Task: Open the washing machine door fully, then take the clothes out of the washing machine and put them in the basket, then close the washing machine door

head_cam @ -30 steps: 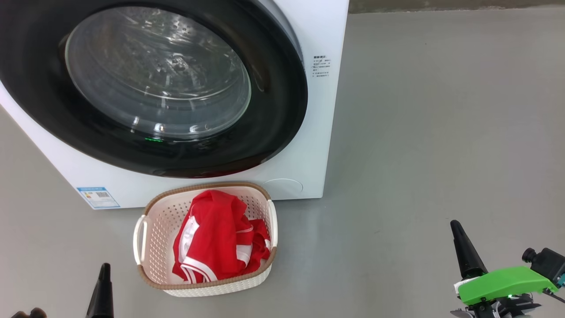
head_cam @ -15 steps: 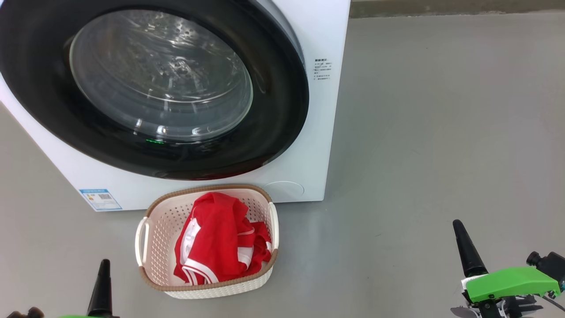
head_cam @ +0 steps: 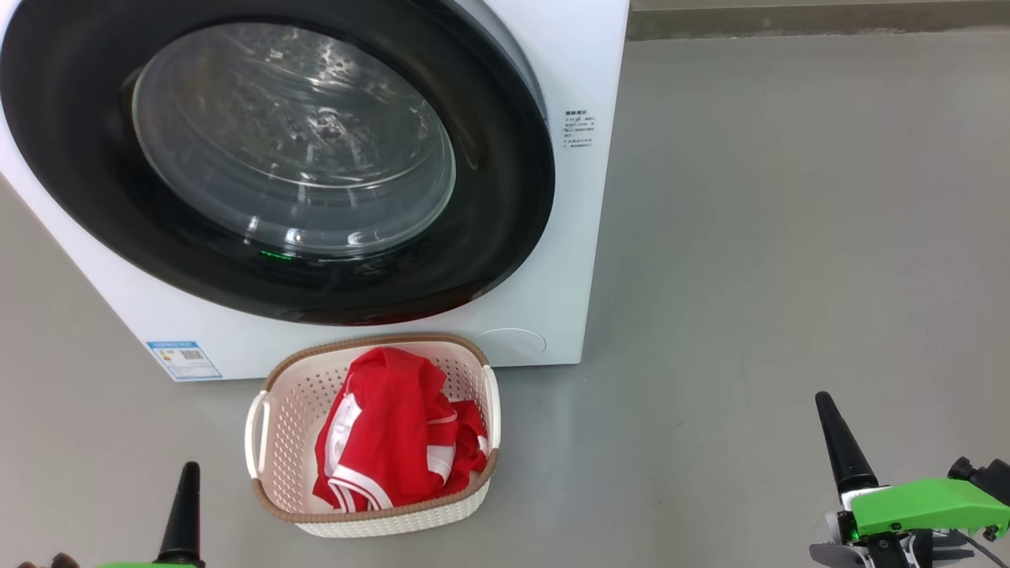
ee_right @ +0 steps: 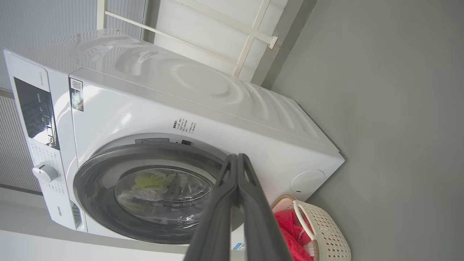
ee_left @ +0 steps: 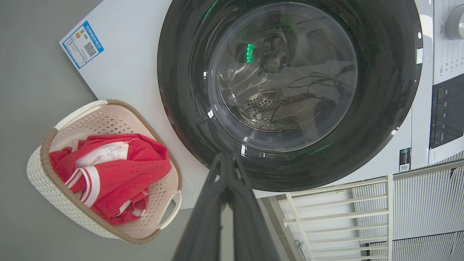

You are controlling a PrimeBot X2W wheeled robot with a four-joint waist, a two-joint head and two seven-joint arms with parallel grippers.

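1. Washing machine [head_cam: 568, 237] is standing on the grey floor [head_cam: 789, 237], near the floor's far edge
2. The washing machine door [head_cam: 505, 197] is sitting shut against the white front, its glass showing the steel drum
3. The basket [head_cam: 371, 341] is resting on the floor just before the machine, below the door
4. The clothes [head_cam: 394, 426] are lying bunched inside the basket
5. The left gripper [head_cam: 186, 505] and right gripper [head_cam: 840, 442] are hovering over the near floor, well apart, each with its fingers pressed together, holding nothing

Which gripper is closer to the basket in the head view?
The left gripper, just left of the basket; the right gripper stands far off to the right.
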